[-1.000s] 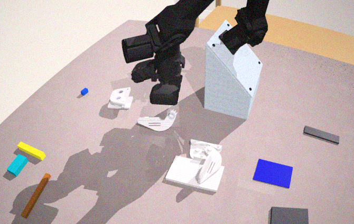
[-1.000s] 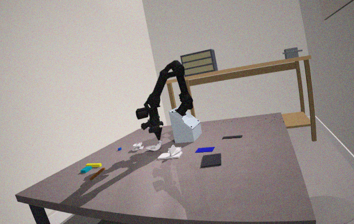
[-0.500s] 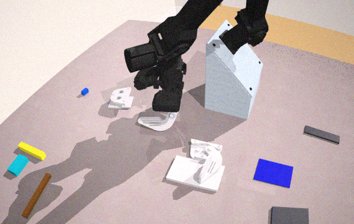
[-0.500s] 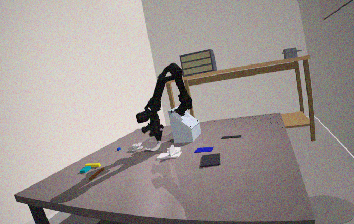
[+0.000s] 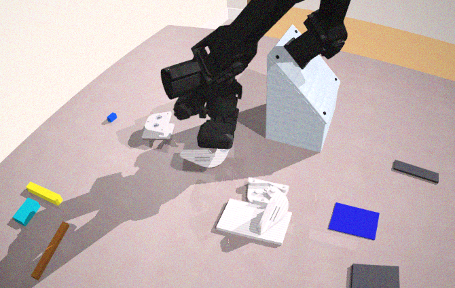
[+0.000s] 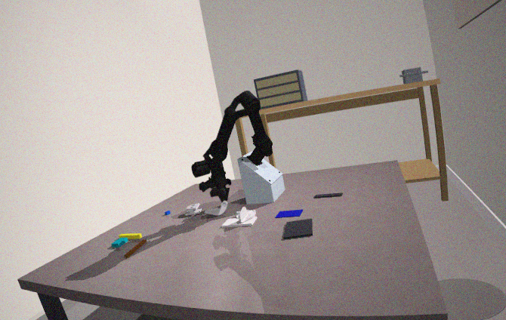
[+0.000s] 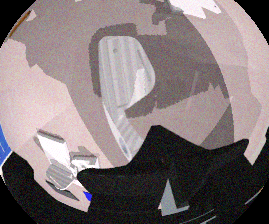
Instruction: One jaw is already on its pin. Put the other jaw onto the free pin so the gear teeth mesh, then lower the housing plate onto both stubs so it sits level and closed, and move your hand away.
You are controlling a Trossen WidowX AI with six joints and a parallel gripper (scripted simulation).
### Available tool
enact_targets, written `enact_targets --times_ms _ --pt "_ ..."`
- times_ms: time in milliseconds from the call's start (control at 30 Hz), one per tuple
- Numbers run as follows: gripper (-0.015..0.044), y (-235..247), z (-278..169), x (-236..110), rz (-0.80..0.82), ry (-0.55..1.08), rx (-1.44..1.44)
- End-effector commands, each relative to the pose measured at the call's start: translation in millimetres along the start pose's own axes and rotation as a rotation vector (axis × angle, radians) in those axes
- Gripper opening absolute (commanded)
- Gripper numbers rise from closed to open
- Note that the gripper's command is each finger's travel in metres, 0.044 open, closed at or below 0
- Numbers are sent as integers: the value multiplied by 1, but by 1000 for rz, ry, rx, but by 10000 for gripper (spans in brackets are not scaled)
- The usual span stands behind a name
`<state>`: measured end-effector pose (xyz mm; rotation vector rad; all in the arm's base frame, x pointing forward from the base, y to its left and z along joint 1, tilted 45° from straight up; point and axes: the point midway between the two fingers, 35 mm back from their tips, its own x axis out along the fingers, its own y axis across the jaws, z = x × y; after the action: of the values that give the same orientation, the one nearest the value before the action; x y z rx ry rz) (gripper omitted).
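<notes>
The gripper [image 5: 215,141] [image 6: 224,196] [image 7: 155,129] has its fingers together with nothing in them, right by the loose jaw [image 5: 204,159] [image 6: 220,209] [image 7: 117,70], which lies beside the base [image 5: 236,214] [image 6: 231,224] [image 7: 54,146], probably so they can open and grab it next

Single black arm [image 5: 244,34] [image 6: 228,124], folded in a high arch; elbow [image 6: 246,100] topmost in the exterior view, out of frame in the top one. From there the forearm slopes down to the wrist [image 5: 222,54] [image 6: 216,152], a stubby cylinder [image 5: 183,78] [image 6: 201,168] jutting out sideways. Gripper [image 5: 215,137] [image 6: 223,196] [image 7: 155,129] hangs below, pointing down, low over the bench [image 5: 172,246] [image 6: 347,258] [image 7: 30,95]. Fingers closed together. In the wrist view, the gripper's dark bulk fills the lower part.
</notes>
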<state>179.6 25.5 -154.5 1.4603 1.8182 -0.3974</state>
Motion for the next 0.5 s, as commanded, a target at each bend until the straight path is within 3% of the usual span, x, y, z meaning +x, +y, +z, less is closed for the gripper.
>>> enact_targets --times_ms 0,467 --pt "0 9 1 -1 8 -1 0" --pt "0 32 1 -1 9 0 0"
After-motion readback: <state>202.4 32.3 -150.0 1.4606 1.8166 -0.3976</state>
